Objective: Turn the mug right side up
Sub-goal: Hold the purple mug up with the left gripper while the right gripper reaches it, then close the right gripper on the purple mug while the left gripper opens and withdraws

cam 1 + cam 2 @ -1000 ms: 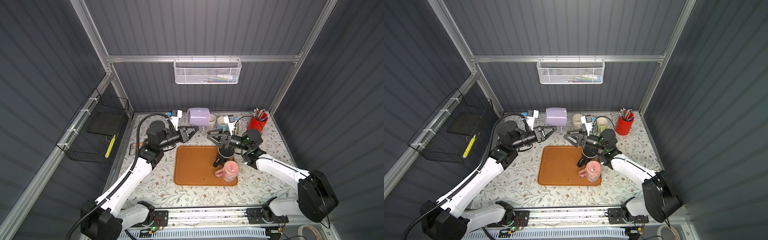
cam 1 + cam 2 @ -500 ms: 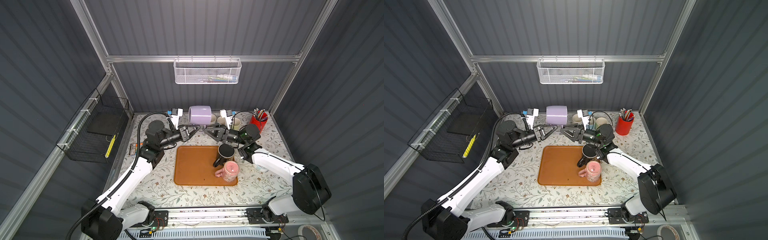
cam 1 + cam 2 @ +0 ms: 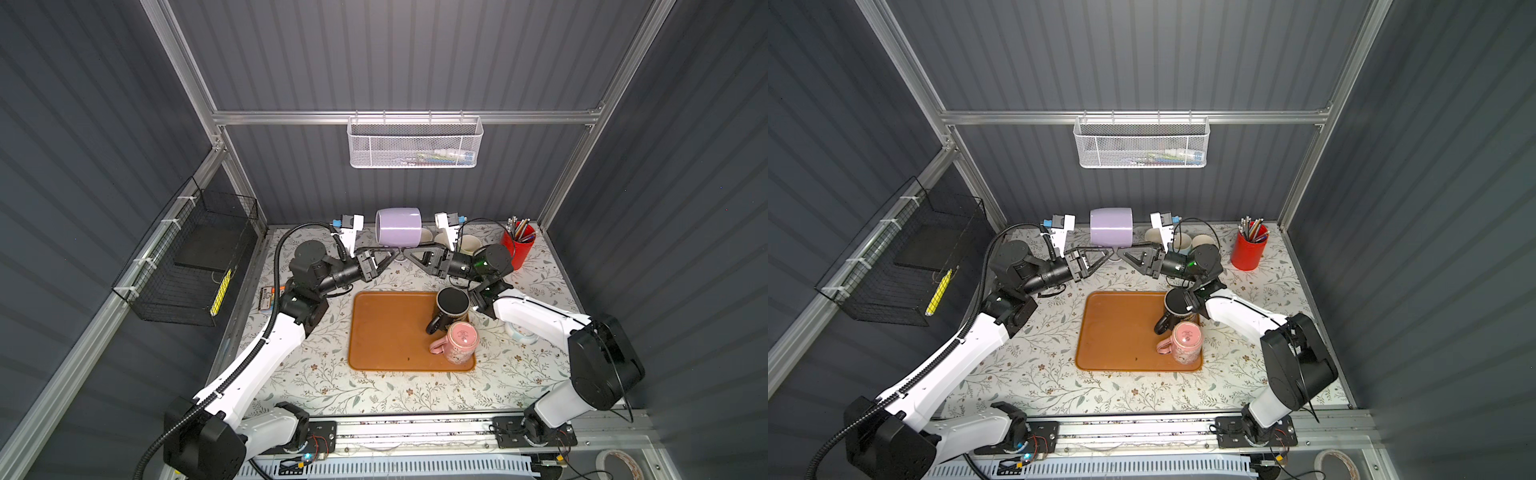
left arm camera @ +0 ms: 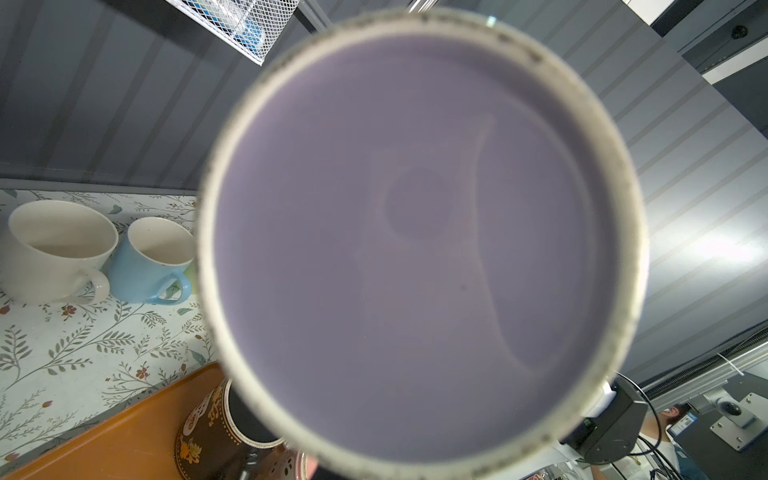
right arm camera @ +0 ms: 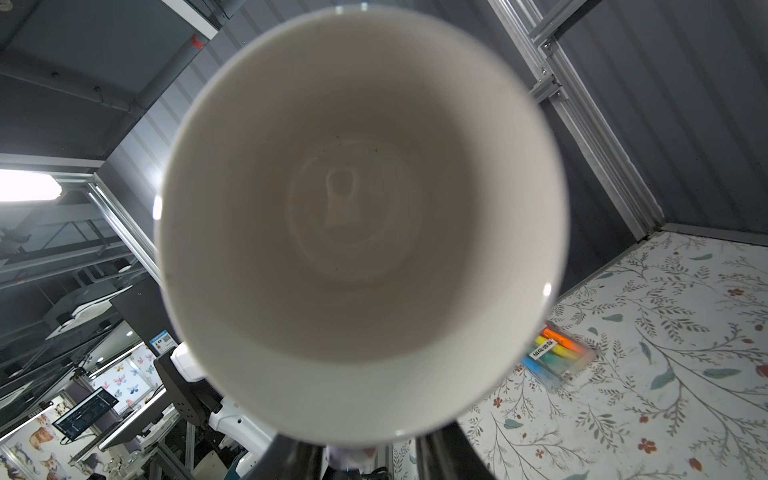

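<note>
Lilac mug (image 3: 398, 227), 1: white inside, unglazed foot ring. It lies sideways in the air just above both pincer tips, handle down.
Left gripper (image 3: 390, 252): closed narrow on the handle.
Right gripper (image 3: 409, 253): fingers apart either side of the handle, gap showing.
Nearer than the grippers: orange tray (image 3: 386, 332), 1, carrying black mug (image 3: 452, 303) and pink mug (image 3: 461, 343).
Behind right gripper: cream cup (image 4: 58, 249), blue cup (image 4: 153, 257), red pen pot (image 3: 517, 249).
Back wall (image 3: 374, 187) close behind the mug; bare tabletop (image 3: 374, 274) beneath.

Orange tray (image 3: 386, 332) sits mid-surface. Beyond its far edge a lilac mug (image 3: 398, 227) hangs aloft, lying on its side. Left end effector (image 3: 394, 249) pinches it from below. Right end effector (image 3: 409, 251) has its tips there too, grip unclear. On the tray's right side: black mug (image 3: 452, 305), with pink mug (image 3: 460, 343) just beside it, bottom-up.
</note>
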Motion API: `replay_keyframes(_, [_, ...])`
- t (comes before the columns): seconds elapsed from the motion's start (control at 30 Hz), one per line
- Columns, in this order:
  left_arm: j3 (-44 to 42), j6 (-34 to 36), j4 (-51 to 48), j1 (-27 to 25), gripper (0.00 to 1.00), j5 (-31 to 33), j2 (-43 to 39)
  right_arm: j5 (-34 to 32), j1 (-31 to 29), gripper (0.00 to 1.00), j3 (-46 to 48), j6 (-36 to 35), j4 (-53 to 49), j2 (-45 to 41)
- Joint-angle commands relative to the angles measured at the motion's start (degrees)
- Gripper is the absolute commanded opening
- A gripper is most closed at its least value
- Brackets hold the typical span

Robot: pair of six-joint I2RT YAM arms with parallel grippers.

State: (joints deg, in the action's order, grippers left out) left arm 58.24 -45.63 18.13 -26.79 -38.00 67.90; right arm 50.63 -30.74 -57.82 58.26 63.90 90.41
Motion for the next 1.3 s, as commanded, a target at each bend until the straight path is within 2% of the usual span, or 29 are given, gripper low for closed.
replay_keyframes(0.0, [-0.88, -0.49, 6.15, 0.33, 0.00, -1.88, 0.08, -0.19, -0.20, 0.35, -2.25, 1.61, 4.64, 0.19])
replay_keyframes(0.43, [-3.04, -2.64, 10.04, 0.33, 0.00, -2.09, 1.52, -0.71, -0.32, 0.25, -3.39, 4.31, 7.18, 1.94])
replay_keyframes(0.6, [-3.74, -3.11, 10.87, 0.33, 0.00, -2.10, 1.84, -1.41, -0.33, 0.18, -3.35, 4.29, 7.28, 2.12])
replay_keyframes(0.8, [-4.70, -3.45, 11.26, 0.33, 0.00, -1.91, 1.52, -2.29, -0.35, 0.01, -2.85, 4.32, 7.29, 2.10])
replay_keyframes(0.97, [-5.09, -3.29, 10.82, 0.33, 0.00, -1.42, 0.85, -3.01, -0.29, 0.00, -2.39, 3.75, 6.94, 1.62])
replay_keyframes(1.13, [-5.22, -1.61, 8.21, 0.33, 0.31, -0.30, -0.21, -3.65, -0.23, 0.00, -1.46, 2.96, 6.25, 0.65])
replay_keyframes(1.27, [-5.17, 0.11, 5.86, 0.33, 0.46, 0.83, -1.49, -4.29, -0.12, 0.00, -0.67, 2.21, 5.64, -0.12])
